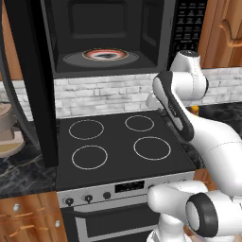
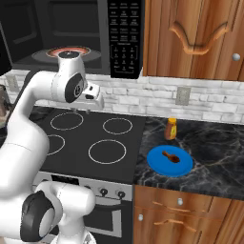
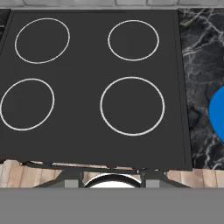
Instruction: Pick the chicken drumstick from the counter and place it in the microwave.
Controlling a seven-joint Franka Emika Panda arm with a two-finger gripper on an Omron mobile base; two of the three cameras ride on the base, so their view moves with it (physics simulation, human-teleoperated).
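Observation:
The chicken drumstick (image 2: pixel 170 156), a small dark reddish-brown lump, lies on a blue plate (image 2: pixel 157 166) on the black marble counter (image 2: pixel 217 152) right of the stove. The microwave (image 1: pixel 158 42) hangs above the stove with its door swung open to the left. Inside it, a round red-rimmed plate (image 1: pixel 105 54) rests on the turntable. My gripper (image 2: pixel 82 110) hangs over the stovetop, pointing down, well left of the drumstick. Its jaws stand apart with nothing between them. In the hand view the blue plate's edge (image 3: pixel 218 114) shows at the right.
The black stovetop (image 1: pixel 118 142) with four white rings lies below the gripper. An upright orange bottle (image 2: pixel 170 128) stands just behind the blue plate. The open microwave door (image 1: pixel 28 94) juts out at the left. Wooden cabinets (image 2: pixel 200 33) hang to the right.

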